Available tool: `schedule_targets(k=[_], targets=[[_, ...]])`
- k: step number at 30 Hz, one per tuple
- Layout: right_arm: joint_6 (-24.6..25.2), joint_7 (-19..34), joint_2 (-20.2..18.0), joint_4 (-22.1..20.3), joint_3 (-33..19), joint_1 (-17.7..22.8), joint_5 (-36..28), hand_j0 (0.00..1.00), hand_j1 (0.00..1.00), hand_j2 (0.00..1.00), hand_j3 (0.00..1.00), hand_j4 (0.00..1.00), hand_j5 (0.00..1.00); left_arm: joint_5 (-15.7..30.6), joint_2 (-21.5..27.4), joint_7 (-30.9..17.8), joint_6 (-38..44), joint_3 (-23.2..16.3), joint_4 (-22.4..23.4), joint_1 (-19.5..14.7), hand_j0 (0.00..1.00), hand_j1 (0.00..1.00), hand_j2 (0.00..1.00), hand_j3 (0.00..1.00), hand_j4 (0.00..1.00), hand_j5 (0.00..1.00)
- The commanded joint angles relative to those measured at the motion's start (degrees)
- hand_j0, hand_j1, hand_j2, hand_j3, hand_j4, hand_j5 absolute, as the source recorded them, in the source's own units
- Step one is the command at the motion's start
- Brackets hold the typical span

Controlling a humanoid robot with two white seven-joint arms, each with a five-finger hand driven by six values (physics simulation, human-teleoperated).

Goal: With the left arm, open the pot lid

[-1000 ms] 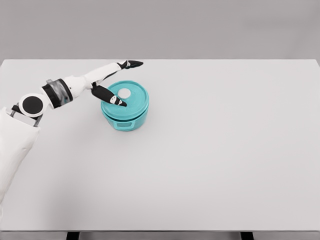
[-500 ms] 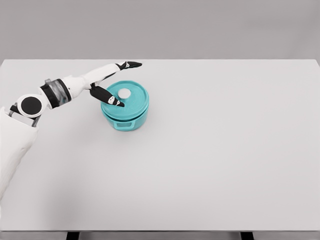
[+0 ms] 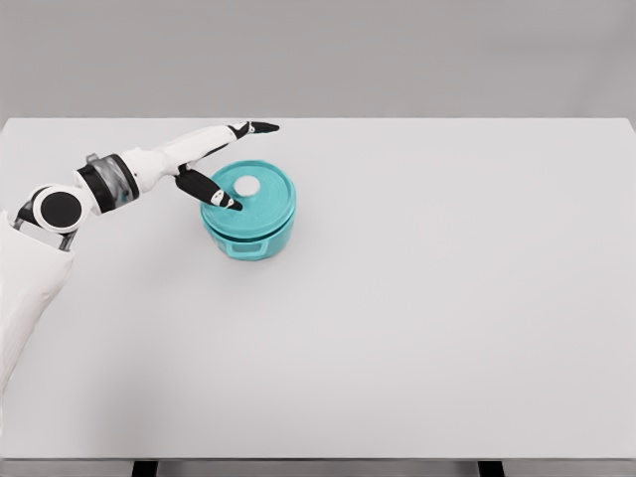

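Still shut: teal pot point(image 3: 248, 224) sits left of centre on the tabletop point(image 3: 447, 298), lid point(image 3: 251, 194) seated flat, pale knob point(image 3: 245, 185) at its middle. Left hand point(image 3: 224, 164) has drifted slightly leftward over the last second, fingers spread wide, thumb over the lid's near-left edge, gripping nothing. Judgement: no grasp made yet.

Left arm reaching in from the lower left, left hand point(image 3: 214, 159) spread, fingers extended, thumb angled downward
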Motion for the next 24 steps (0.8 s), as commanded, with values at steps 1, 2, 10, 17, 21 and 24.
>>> schedule_targets(k=[1, 2, 10, 17, 21, 24], targets=[[0.0, 0.0, 0.0, 0.0, 0.0, 0.0, 0.0, 1.0, 1.0, 1.0, 1.0, 1.0, 1.0, 0.2, 0.1, 0.0, 0.1, 0.1, -0.3, 0.0, 1.0, 1.0, 1.0, 1.0, 1.0, 1.0], [0.0, 0.0, 0.0, 0.0, 0.0, 0.0, 0.0, 1.0, 1.0, 1.0, 1.0, 1.0, 1.0, 0.0, 0.1, 0.0, 0.1, 0.1, -0.4, 0.0, 1.0, 1.0, 1.0, 1.0, 1.0, 1.0], [0.0, 0.0, 0.0, 0.0, 0.0, 0.0, 0.0, 1.0, 1.0, 1.0, 1.0, 1.0, 1.0, 0.3, -0.3, 0.0, 0.2, 1.3, -0.5, 0.0, 1.0, 1.0, 1.0, 1.0, 1.0, 1.0], [0.0, 0.0, 0.0, 0.0, 0.0, 0.0, 0.0, 1.0, 1.0, 1.0, 1.0, 1.0, 1.0, 5.6, 0.0, 0.0, 1.0, 1.8, -0.4, 0.0, 1.0, 1.0, 1.0, 1.0, 1.0, 1.0], [-0.1, 0.0, 0.0, 0.0, 0.0, 0.0, 0.0, 1.0, 1.0, 1.0, 1.0, 1.0, 1.0, 8.4, 0.1, 0.0, 4.6, 1.7, -0.2, 0.0, 1.0, 1.0, 1.0, 1.0, 1.0, 1.0], [0.0, 0.0, 0.0, 0.0, 0.0, 0.0, 0.0, 1.0, 1.0, 1.0, 1.0, 1.0, 1.0, 10.1, 0.1, 0.0, 6.0, 1.7, -0.1, 0.0, 1.0, 1.0, 1.0, 1.0, 1.0, 1.0]])
